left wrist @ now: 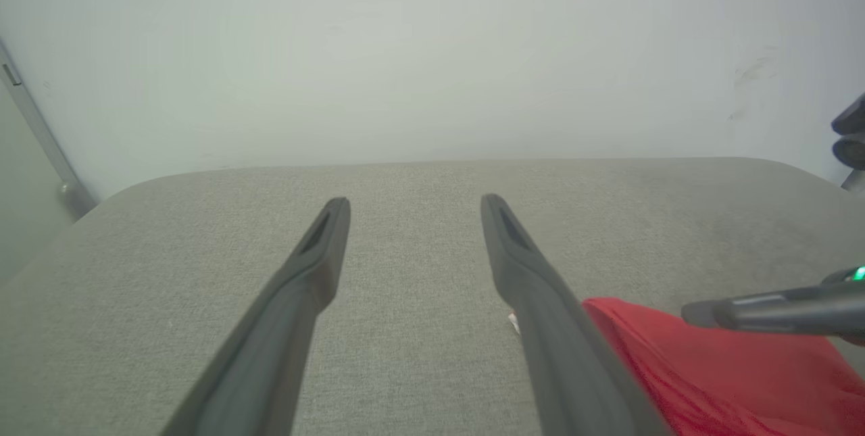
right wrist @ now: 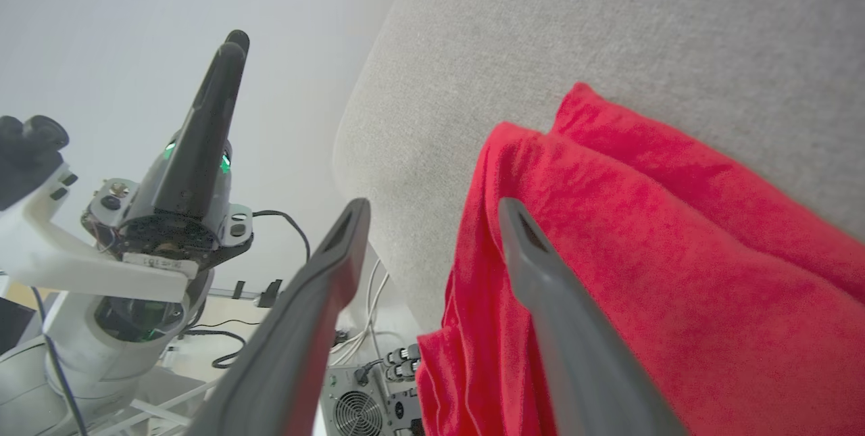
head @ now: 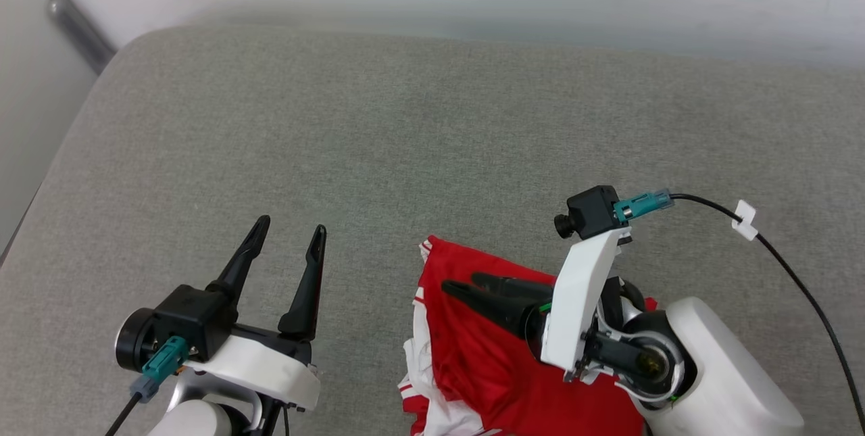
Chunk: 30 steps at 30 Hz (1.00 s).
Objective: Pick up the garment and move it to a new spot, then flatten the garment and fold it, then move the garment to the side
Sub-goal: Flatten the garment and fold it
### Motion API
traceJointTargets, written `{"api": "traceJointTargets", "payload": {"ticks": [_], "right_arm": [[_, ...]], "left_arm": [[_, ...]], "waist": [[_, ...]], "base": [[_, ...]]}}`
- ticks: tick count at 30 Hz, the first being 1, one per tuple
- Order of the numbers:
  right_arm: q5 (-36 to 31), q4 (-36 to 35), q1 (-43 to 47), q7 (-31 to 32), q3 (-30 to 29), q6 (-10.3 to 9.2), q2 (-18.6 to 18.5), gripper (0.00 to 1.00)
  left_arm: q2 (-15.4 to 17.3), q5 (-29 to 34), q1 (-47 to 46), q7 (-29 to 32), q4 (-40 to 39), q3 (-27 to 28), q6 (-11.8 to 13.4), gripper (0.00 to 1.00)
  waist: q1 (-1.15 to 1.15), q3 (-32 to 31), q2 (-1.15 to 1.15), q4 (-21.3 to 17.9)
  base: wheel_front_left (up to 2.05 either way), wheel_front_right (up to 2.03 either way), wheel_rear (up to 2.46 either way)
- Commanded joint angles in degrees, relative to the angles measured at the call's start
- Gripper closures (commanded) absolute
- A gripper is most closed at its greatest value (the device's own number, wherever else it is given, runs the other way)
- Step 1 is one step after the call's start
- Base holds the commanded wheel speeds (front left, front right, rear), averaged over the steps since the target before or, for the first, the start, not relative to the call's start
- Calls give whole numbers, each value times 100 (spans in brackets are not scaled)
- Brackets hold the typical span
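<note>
At the near edge of the grey fabric surface (head: 405, 138) lies the garment (head: 486, 361), a red shirt bunched up. White cloth with red-white stripe trim (head: 413, 355) shows along its left side. Part of the garment hangs down over the edge of the surface (the right wrist view shows this well).

Above the garment is the right gripper (head: 458, 282). Its two dark fingers point to the left and are spread apart, with nothing pinched between them. One finger crosses the red cloth, but I cannot tell if it touches it.

To the left of the garment, not touching it, the left gripper (head: 290, 225) is over bare surface. Its fingers are spread wide, point away from the robot and hold nothing.

To the right of the garment, a black cable (head: 797, 280) runs from the right wrist camera.
</note>
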Motion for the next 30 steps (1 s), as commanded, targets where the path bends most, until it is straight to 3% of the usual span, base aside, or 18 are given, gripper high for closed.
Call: {"api": "traceJointTargets", "payload": {"ticks": [1, 5, 8, 15, 23, 30], "right_arm": [[-265, -176, -55, -200, 209, 0, -153, 0], [-1270, -449, -165, -736, 685, 0, -661, 0], [-2059, -441, -128, -1162, 615, -1, -937, 0], [-3875, -535, 514, -2025, -725, -1, -1068, 0], [-5033, -1408, 1540, -3013, -2489, 0, -464, 0], [-5307, -2066, 2225, -3532, -2823, -1, -70, 0]], "left_arm": [[6, 30, 7, -31, 5, 6, 3, 0], [20, 13, 58, -24, -3, 11, 35, 0], [40, -3, 114, -9, -6, 32, 82, 0], [61, -10, 260, -24, -20, 146, 284, 0], [66, -36, 535, -54, 27, 370, 539, 0], [19, 36, 829, -74, 54, 468, 630, 0]], "waist": [[0, -60, 0, -67], [0, -158, 0, -182], [0, -231, 0, -282], [0, -397, 0, -534], [0, -614, 0, -848], [0, -884, 0, -998]], "base": [[0, 0, 0], [0, 0, 0], [0, 0, 0], [0, 0, 0], [0, 0, 0], [0, 0, 0]]}}
